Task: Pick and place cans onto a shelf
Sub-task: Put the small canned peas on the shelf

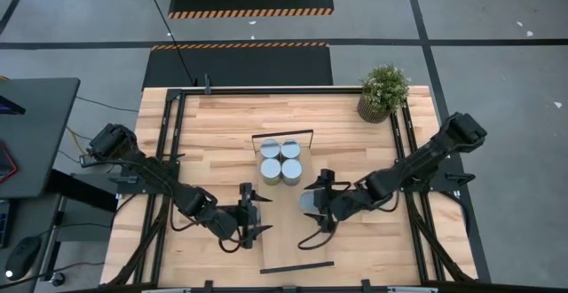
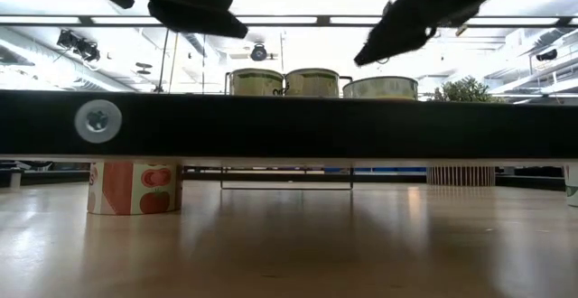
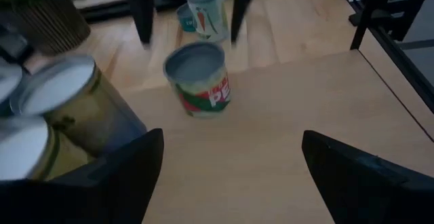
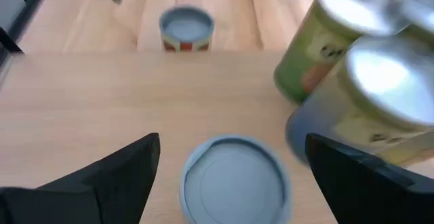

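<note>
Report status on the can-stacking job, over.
Left gripper open, empty. Right gripper open, straddling a can on the shelf. Four cans clustered close beside.

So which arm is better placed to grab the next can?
Right. The right claw, open, flanks a loose can, a finger on each side. The left claw is open too, but its gap is empty.

We see a wood table (image 1: 213,124) w/ a plant (image 1: 383,91) at the far right corner. The shelf (image 1: 284,231) sits mid-table, four cans (image 1: 280,161) clustered at its far end, one can (image 1: 311,201) nearer.
</note>
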Controlling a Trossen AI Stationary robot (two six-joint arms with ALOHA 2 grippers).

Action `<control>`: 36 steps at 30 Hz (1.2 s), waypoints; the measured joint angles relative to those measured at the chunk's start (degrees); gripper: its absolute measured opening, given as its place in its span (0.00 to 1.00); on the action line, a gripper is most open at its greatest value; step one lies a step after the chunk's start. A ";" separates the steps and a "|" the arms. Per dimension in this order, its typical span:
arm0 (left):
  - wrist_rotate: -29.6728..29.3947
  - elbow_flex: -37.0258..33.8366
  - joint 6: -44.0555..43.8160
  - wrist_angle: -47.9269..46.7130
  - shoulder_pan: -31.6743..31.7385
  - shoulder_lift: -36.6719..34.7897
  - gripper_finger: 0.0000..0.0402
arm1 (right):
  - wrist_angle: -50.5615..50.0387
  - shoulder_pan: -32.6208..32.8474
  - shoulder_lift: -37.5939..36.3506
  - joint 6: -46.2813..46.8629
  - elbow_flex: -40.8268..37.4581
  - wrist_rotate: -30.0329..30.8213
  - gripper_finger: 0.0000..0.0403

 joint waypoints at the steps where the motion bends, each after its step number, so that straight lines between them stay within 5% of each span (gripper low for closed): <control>1: 0.01 0.00 -0.76 -0.50 -0.01 0.00 0.89 | -1.00 0.47 -1.20 -0.17 0.00 0.75 0.93; 11: 0.01 0.00 -2.05 -2.04 0.00 0.00 0.89 | -17.97 2.82 -4.75 8.55 0.03 2.18 0.93; 22: 2.98 0.00 -0.10 -1.39 0.19 0.00 0.89 | -11.94 -3.09 -0.32 1.83 -2.80 8.79 0.92; 36: 3.00 0.00 -0.84 -1.74 0.44 0.00 0.89 | -7.04 -2.62 -2.09 -0.10 -2.86 1.74 0.88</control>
